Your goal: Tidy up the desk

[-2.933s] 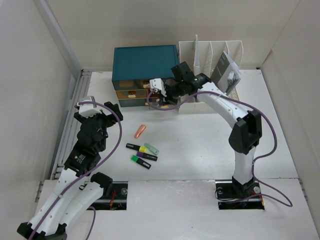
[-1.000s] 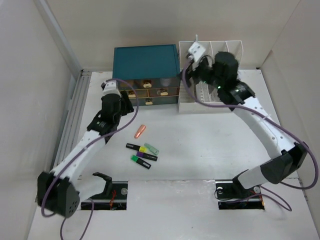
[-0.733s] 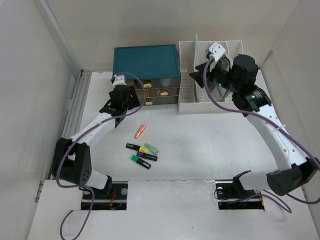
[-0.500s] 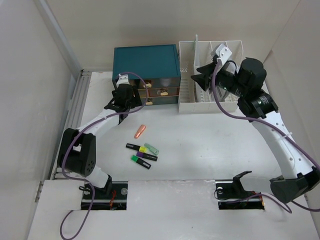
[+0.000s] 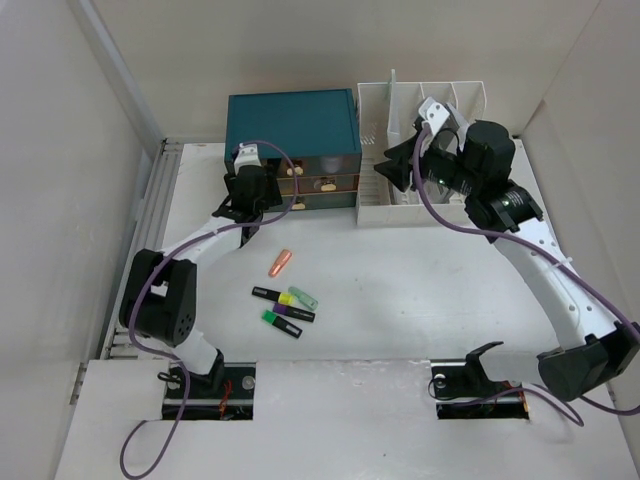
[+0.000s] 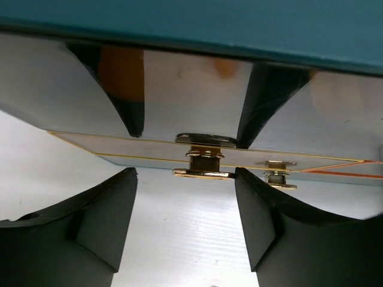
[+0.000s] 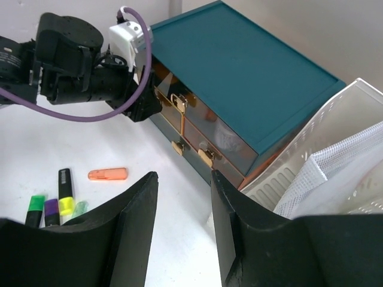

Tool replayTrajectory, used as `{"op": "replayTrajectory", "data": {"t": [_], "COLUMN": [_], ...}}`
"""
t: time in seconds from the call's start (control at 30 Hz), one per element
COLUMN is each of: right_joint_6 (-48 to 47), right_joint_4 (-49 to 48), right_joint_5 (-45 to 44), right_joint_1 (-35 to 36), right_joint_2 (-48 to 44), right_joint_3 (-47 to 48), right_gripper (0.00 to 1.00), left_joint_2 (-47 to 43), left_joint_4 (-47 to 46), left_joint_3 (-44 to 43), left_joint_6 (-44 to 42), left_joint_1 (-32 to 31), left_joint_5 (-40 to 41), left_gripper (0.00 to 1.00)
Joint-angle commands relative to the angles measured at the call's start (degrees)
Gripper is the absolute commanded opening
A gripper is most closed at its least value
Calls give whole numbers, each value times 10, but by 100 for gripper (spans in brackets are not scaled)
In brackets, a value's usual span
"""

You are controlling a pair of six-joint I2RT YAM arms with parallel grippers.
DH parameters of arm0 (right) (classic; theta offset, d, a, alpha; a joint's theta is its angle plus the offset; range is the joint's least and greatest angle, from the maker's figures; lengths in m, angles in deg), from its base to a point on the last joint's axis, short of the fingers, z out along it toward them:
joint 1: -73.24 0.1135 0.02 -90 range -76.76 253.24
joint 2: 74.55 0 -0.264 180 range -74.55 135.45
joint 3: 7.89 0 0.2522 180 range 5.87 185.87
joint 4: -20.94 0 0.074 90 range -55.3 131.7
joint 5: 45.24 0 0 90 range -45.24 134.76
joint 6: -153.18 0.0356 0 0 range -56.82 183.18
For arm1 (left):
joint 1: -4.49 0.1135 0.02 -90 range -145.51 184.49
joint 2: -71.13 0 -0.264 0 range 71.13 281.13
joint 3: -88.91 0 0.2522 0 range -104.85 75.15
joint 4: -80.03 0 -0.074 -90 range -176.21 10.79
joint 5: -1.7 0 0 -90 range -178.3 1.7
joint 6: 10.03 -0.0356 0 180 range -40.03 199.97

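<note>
Fingers of the left gripper (image 6: 185, 172) stand apart on either side of a gold handle (image 6: 203, 173) on the teal drawer box (image 5: 292, 122), not closed on it and holding nothing. The right gripper (image 7: 182, 179) hangs over the left end of the white file rack (image 5: 372, 205), its fingers partly spread with nothing between them. Box and rack stand side by side at the far edge of the white desk (image 5: 400, 290). An orange piece (image 5: 281, 262) and a cluster of highlighters (image 5: 285, 308) lie on its middle, well apart from both grippers.
</note>
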Motion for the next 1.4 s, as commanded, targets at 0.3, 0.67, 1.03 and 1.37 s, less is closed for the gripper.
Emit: {"op": "replayTrajectory", "data": {"t": [0.3, 0.67, 1.03, 1.37], "right_joint_6": [13, 13, 13, 1], "right_joint_4": [-46, -51, -57, -62], "right_joint_5": [32, 42, 74, 96], "right_joint_1": [-10, -15, -15, -15], "right_joint_2": [-6, -1, -1, -16], "right_joint_3": [-16, -27, -38, -60], "right_gripper": [47, 47, 47, 51], "left_joint_2": [33, 27, -65, -111], "left_joint_4": [-45, -45, -40, -34], "left_joint_3": [-24, 6, 144, 195], "left_joint_6": [-17, 5, 111, 138], "left_joint_1": [1, -26, -82, -108], "left_joint_5": [25, 48, 66, 78], "left_gripper": [46, 21, 21, 87]}}
